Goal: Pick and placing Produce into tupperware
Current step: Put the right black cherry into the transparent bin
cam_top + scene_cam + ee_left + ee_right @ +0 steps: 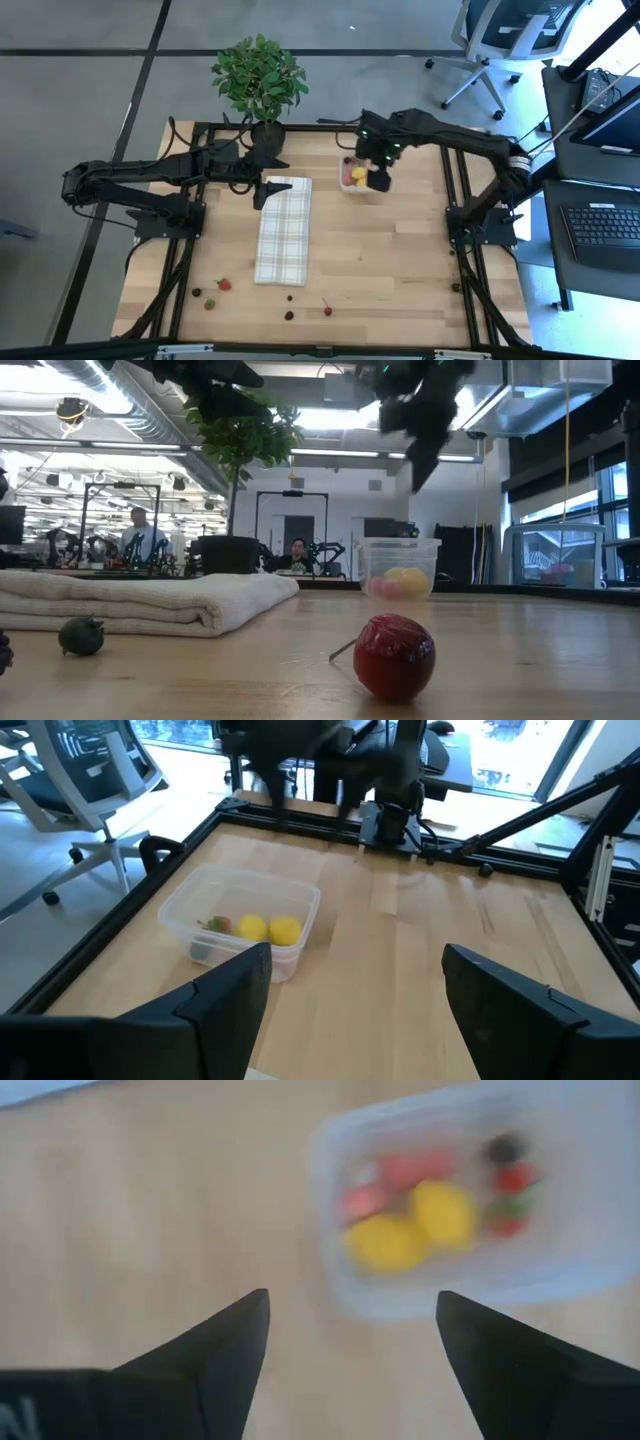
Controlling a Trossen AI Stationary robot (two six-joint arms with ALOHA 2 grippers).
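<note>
The right gripper [350, 1355] hovers empty, fingers apart, above the clear tupperware [352, 187] (two yellow pieces [412, 1226] inside), while the left gripper [355, 1005], wide open, waits beside the checked cloth [283, 232].

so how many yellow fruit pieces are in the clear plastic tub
2: both yellow pieces lie side by side, touching, inside the clear rectangular plastic container; none elsewhere, though others could be hidden.

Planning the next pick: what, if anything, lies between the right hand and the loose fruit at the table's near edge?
Nothing visible. The right hand hangs open over the tub; bare wood runs from there to the fruit. The cloth lies off to the side, toward the left arm.
</note>
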